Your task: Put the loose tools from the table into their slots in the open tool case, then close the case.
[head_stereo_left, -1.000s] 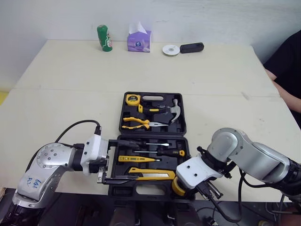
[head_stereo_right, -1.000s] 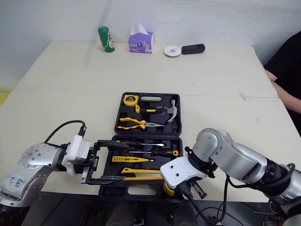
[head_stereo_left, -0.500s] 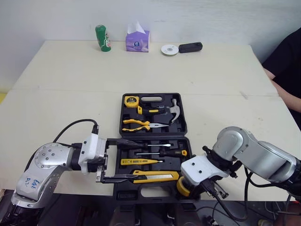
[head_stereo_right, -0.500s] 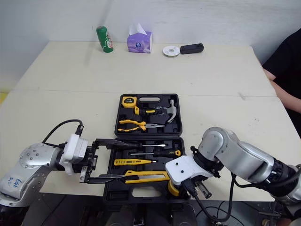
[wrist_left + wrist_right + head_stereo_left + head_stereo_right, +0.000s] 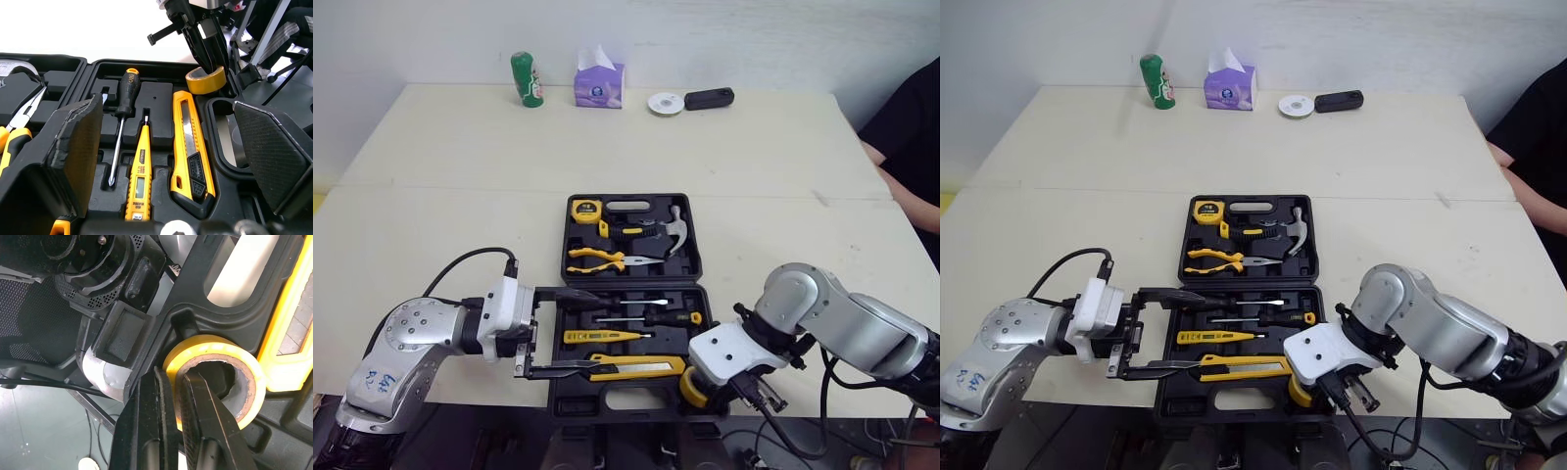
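Note:
The black tool case (image 5: 693, 264) lies open at the table's front. Its far half holds a tape measure (image 5: 588, 207), pliers (image 5: 602, 259) and a hammer (image 5: 674, 227). In the near half lie two screwdrivers (image 5: 651, 318), a yellow tester pen (image 5: 602, 336) and a yellow utility knife (image 5: 636, 366). My right gripper (image 5: 176, 377) is shut on the wall of a yellow tape roll (image 5: 195, 345), one finger inside its core, at the case's near right corner. My left gripper (image 5: 570, 333) stands open over the near half's left edge, holding nothing.
Along the table's far edge stand a green can (image 5: 526, 78), a purple tissue box (image 5: 599, 86), a white disc (image 5: 663, 103) and a black object (image 5: 710, 98). A person's dark sleeve (image 5: 911, 137) shows at the right. The case's handle (image 5: 626, 399) overhangs the front edge.
The whole picture has shifted slightly, so the camera moved. The case's near half has slid slightly right with my right gripper and the tape roll, away from my left gripper.

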